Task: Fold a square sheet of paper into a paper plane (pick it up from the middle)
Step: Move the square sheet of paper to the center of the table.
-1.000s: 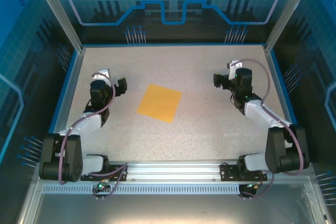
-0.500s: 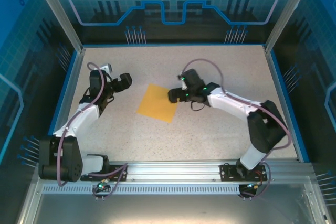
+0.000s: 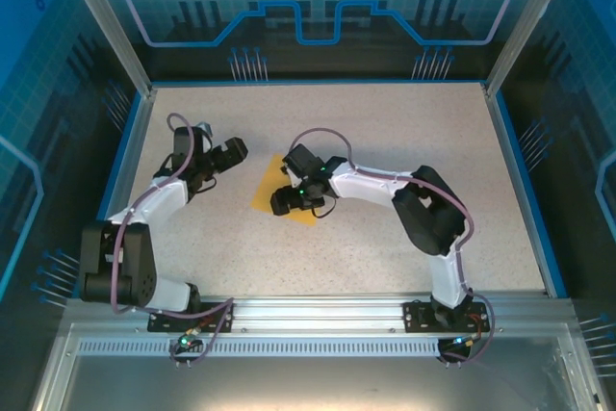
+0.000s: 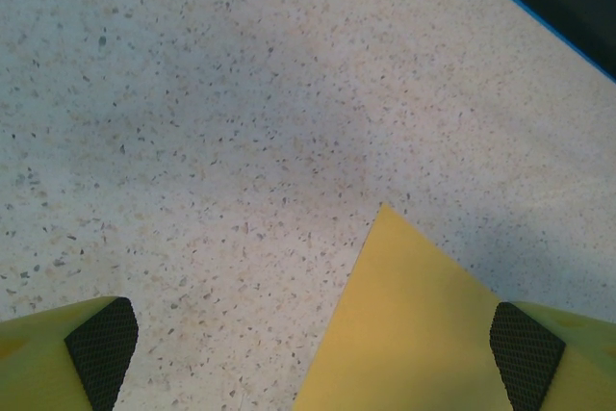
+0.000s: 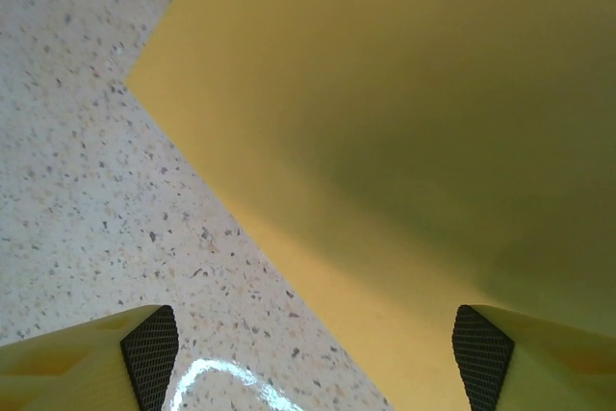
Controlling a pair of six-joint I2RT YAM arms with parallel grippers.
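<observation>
Right wrist view first: my right tool (image 5: pixel 316 358) stands open, its two dark ribbed pads (image 5: pixel 149 353) wide apart at the bottom corners of the picture. One pad hangs over bare speckled surface (image 5: pixel 87 190), the other over the square sheet of paper (image 5: pixel 404 122). The sheet's edge runs diagonally between them up to a corner near the side of the frame. Nothing sits clamped between the pads. I cannot tell from this angle whether they touch the paper or hover just above it.

From the top camera, that tool is over the near half of the sheet, which lies flat around the middle of the surface. It is turned like a diamond, with orange showing on both sides of the tool. The right arm (image 3: pixel 423 209) reaches across from its base in a long bend, a purple cable (image 3: pixel 322 137) looping over it.

My left tool (image 4: pixel 313 353) is open as well, pads spread to both bottom corners of its wrist view. One corner of the sheet points up between them, lying flat. From above, this tool sits just beside the sheet's nearest corner, apart from the right tool. The left arm (image 3: pixel 144 209) is folded back toward its base. Beyond the paper, the left wrist view shows the speckled surface running out to a blue rim (image 4: pixel 539 16).
</observation>
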